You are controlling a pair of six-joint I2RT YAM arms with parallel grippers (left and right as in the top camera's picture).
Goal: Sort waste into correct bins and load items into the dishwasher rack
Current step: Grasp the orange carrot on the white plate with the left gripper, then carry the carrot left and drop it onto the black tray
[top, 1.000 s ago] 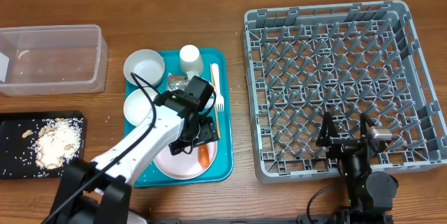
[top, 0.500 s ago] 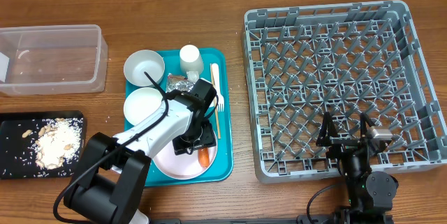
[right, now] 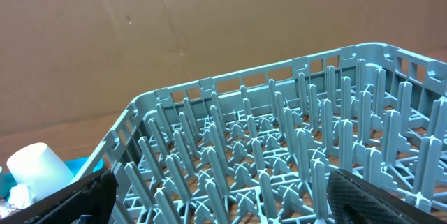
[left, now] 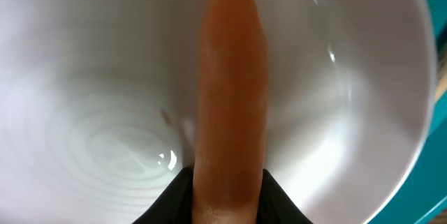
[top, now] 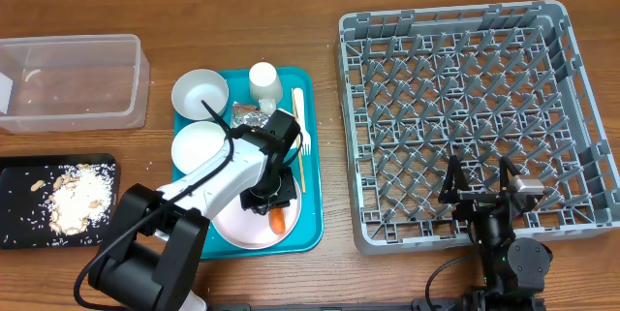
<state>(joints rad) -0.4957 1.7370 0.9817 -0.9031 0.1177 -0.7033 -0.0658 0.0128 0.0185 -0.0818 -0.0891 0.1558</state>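
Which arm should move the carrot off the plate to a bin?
Left. The left gripper pinches the carrot on the plate; black tray and clear tub lie that side. The right gripper sits open by the dishwasher rack.

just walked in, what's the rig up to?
Left fingers are clamped on the orange carrot over the plate on the teal tray. Right fingers sit open and empty at the near edge of the dishwasher rack, which holds nothing. The bowls, cup, fork and foil wrapper are on the tray.
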